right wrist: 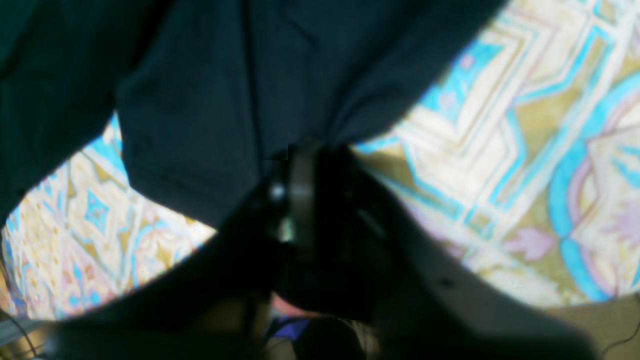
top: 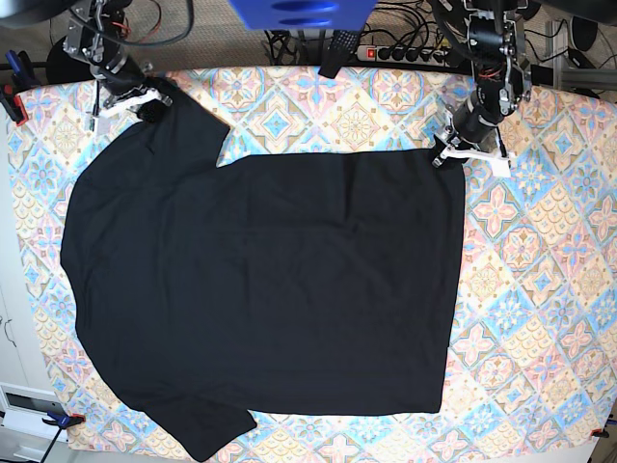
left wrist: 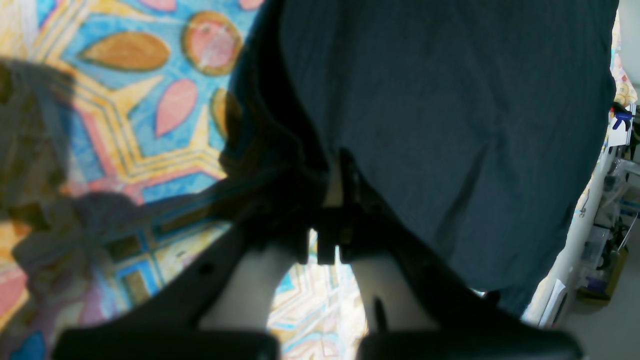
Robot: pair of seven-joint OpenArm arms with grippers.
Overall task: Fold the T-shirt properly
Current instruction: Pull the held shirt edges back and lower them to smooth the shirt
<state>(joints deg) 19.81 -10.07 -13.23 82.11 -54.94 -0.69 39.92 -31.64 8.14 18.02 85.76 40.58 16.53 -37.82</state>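
The black T-shirt (top: 270, 289) lies spread flat on the patterned tablecloth (top: 540, 289), sleeves at the left, hem at the right. My left gripper (top: 445, 152) is at the far hem corner and is shut on the fabric; in the left wrist view its jaws (left wrist: 336, 195) pinch the black cloth (left wrist: 440, 125). My right gripper (top: 145, 101) is at the far left sleeve. In the right wrist view it (right wrist: 312, 155) is closing on a bunched edge of the shirt (right wrist: 225, 75). No tag shows.
A power strip (top: 400, 53) and cables lie beyond the table's far edge. A blue object (top: 299, 12) hangs at the top centre. Clamps (top: 63, 419) sit on the table's left edge. Shelving (left wrist: 617, 200) stands past the table edge.
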